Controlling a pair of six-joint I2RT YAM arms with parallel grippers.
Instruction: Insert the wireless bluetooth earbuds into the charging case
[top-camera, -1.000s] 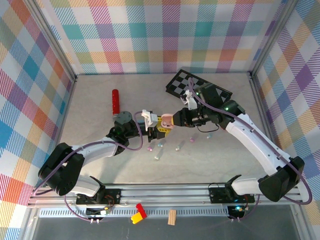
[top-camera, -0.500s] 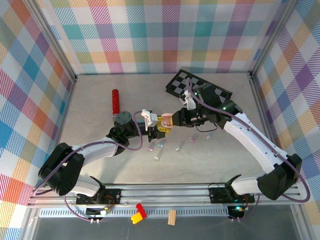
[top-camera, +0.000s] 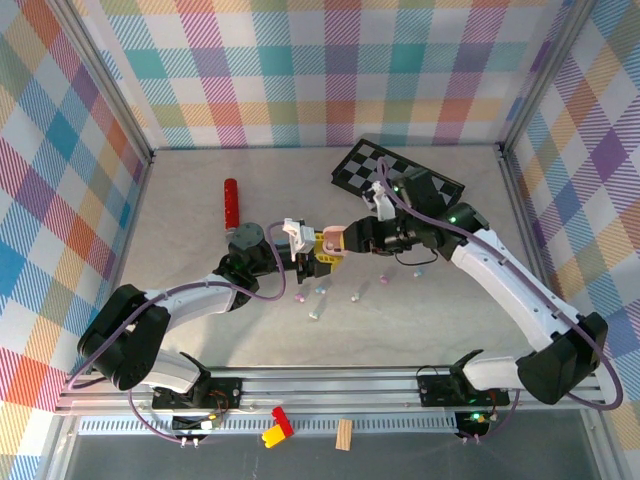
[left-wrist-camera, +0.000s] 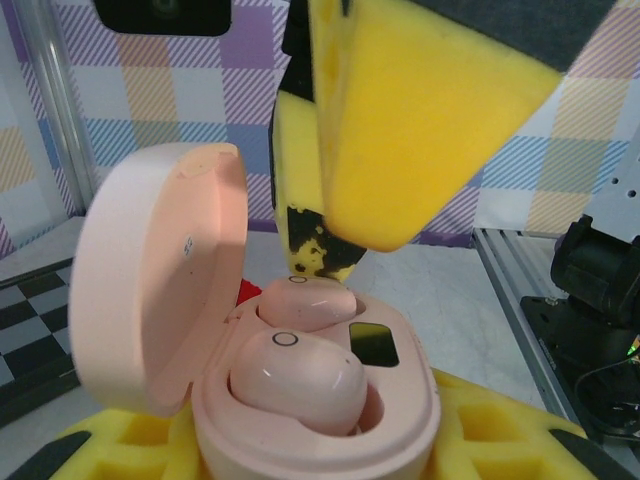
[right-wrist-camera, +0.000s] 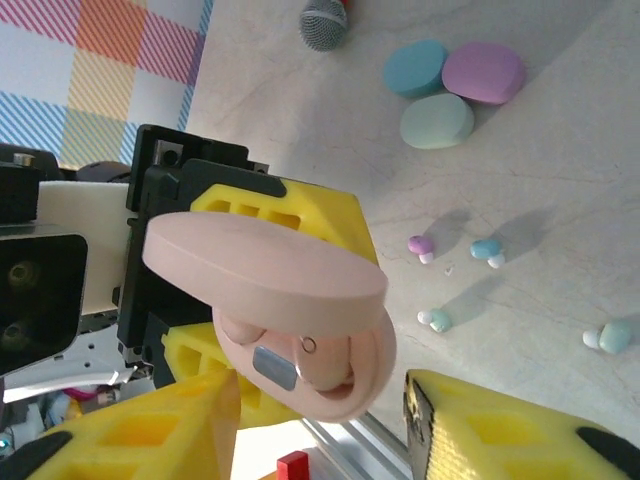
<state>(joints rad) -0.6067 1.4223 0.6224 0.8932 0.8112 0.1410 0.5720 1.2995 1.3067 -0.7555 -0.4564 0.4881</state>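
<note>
A pink charging case (left-wrist-camera: 400, 425) sits with its lid (left-wrist-camera: 150, 300) open, and my left gripper (left-wrist-camera: 310, 455) is shut on its base. Two pink earbuds (left-wrist-camera: 297, 378) lie in its wells. In the top view the case (top-camera: 331, 238) hangs above the table between both arms. My right gripper (right-wrist-camera: 320, 430) is open, with a yellow foam finger on each side of the case (right-wrist-camera: 340, 385). One right finger (left-wrist-camera: 420, 120) hangs just over the far bud (left-wrist-camera: 307, 300); whether they touch I cannot tell. Loose purple (right-wrist-camera: 419, 245), blue (right-wrist-camera: 486, 249) and mint (right-wrist-camera: 437, 319) earbuds lie on the table.
Three closed cases, blue (right-wrist-camera: 415, 67), purple (right-wrist-camera: 484, 72) and mint (right-wrist-camera: 437, 120), lie together near a red microphone (top-camera: 231, 202). A checkered mat (top-camera: 395, 172) lies at the back right. Several loose buds (top-camera: 322, 291) are scattered below the grippers. Plaid walls enclose the table.
The pink case and the right gripper have stayed in place. Both arms hold the same stance.
</note>
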